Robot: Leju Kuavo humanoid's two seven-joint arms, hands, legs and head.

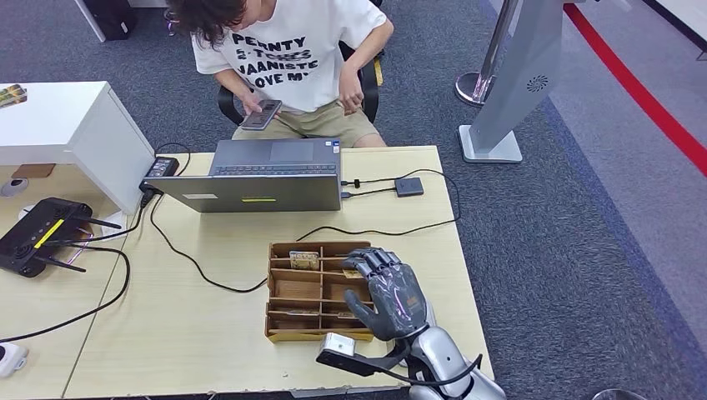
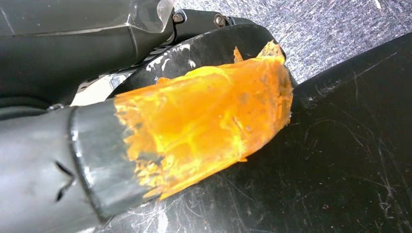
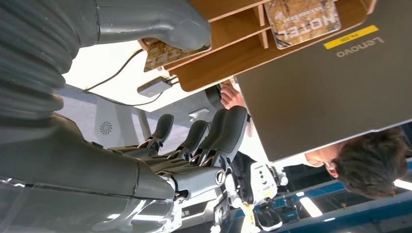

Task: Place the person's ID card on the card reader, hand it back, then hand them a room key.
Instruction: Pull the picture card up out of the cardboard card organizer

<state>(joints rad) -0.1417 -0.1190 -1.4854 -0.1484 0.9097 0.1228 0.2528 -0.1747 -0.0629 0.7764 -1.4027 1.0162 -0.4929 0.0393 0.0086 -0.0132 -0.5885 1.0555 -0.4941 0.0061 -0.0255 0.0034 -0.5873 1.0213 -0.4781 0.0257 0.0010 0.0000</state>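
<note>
in the head view we see our right hand [image 1: 388,292] low and right of centre in the frame, hovering over the right side of a wooden tray [image 1: 288,297] of compartments that sits on the pale desk [image 1: 192,317]. its fingers are apart and gently curled, reaching toward the tray's upper right corner, and we see nothing held in them. in the right wrist view the thumb [image 3: 160,19] lies just beside a patterned room key card [image 3: 163,52] in one compartment; we cannot tell whether it touches. another card marked "hotel" [image 3: 301,19] sits in a neighbouring compartment, matching the card [image 1: 304,259] in the tray's top row in the head view.

above the tray in the frame an open grey laptop [image 1: 258,179] stands with its back toward us, cables running from it to a small black box [image 1: 408,186] at its right. a black router [image 1: 37,235] lies at the left edge. behind the desk, at the top of the frame, a person [image 1: 288,54] in a white printed t-shirt sits in a chair holding a dark phone [image 1: 260,114]. we cannot make out the id card anywhere.

the left wrist view shows a grey part wrapped in orange tape [image 2: 209,121]; we cannot tell our left hand's state from it.
</note>
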